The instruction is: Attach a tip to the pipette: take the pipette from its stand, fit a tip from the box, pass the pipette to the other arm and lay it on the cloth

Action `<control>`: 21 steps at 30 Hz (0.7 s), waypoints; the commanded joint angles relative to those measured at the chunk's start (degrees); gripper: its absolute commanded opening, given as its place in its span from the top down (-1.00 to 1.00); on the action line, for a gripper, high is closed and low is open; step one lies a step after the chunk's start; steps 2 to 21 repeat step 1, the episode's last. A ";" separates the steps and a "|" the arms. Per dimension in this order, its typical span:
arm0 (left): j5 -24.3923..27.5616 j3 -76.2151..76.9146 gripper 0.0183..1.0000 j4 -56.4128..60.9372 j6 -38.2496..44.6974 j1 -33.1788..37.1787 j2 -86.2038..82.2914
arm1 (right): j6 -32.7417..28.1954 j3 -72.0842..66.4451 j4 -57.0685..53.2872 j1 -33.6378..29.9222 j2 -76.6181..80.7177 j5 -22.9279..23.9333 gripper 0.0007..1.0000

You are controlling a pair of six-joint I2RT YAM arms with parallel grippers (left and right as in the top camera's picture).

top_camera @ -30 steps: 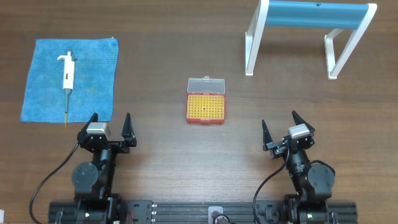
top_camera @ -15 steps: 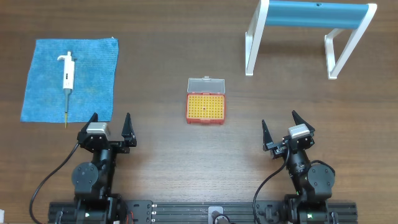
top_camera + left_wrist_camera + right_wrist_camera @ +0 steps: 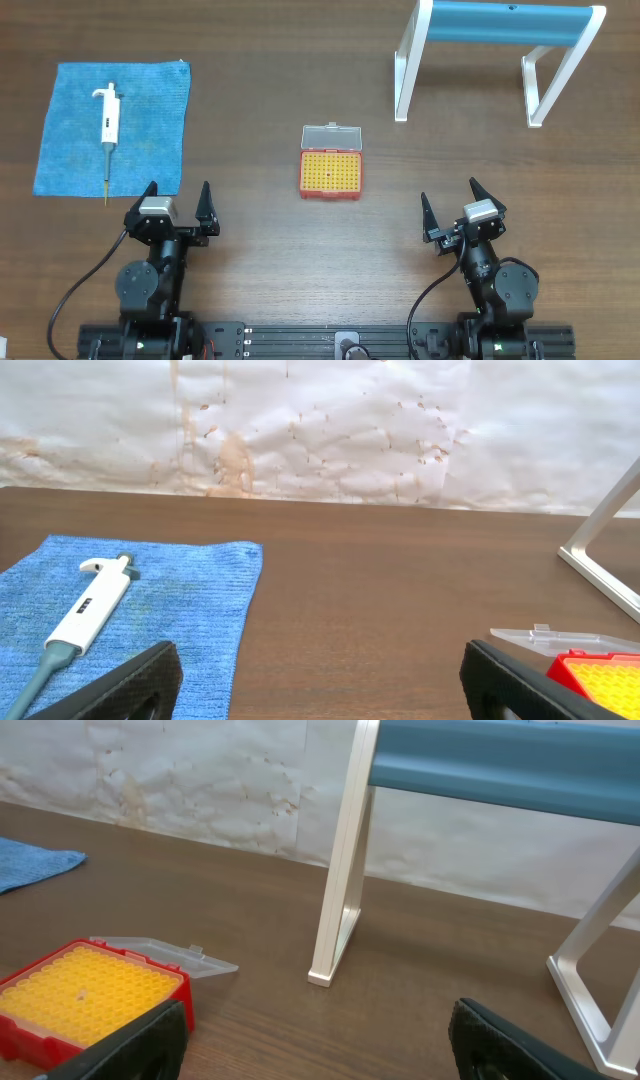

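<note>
At the far left we see the pipette (image 3: 108, 122) lying on the blue cloth (image 3: 150, 120), its tip (thin and yellowish) pointing toward the arm bases and reaching the cloth's near edge. Near the cloth's near corner the left gripper (image 3: 178, 190) has its fingers spread wide and empty, and the tip box (image 3: 331, 172) sits mid-way across the table (image 3: 250, 90) with its lid open. Farther right, the right gripper (image 3: 449, 192) is likewise parted and empty, well apart from the stand (image 3: 505, 22).
</note>
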 commanded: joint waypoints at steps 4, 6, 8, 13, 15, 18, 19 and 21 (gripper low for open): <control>1.07 -0.04 -0.79 -0.35 0.52 0.39 -0.48 | 0.63 -0.46 0.20 0.28 -0.61 -0.59 -0.69; 1.07 -0.04 -0.79 -0.35 0.52 0.39 -0.48 | 0.63 -0.46 0.20 0.28 -0.61 -0.59 -0.69; 1.07 -0.04 -0.79 -0.35 0.52 0.39 -0.48 | 0.63 -0.46 0.20 0.28 -0.61 -0.59 -0.69; 1.07 -0.04 -0.79 -0.35 0.52 0.39 -0.48 | 0.63 -0.46 0.20 0.28 -0.61 -0.59 -0.69; 1.07 -0.04 -0.79 -0.35 0.52 0.39 -0.48 | 0.63 -0.46 0.20 0.28 -0.61 -0.59 -0.69; 1.07 -0.04 -0.79 -0.35 0.52 0.39 -0.48 | 0.63 -0.46 0.20 0.28 -0.61 -0.59 -0.69; 1.07 -0.04 -0.79 -0.35 0.52 0.39 -0.48 | 0.63 -0.46 0.20 0.28 -0.61 -0.59 -0.69; 1.07 -0.04 -0.79 -0.35 0.52 0.39 -0.48 | 0.63 -0.46 0.20 0.28 -0.61 -0.59 -0.69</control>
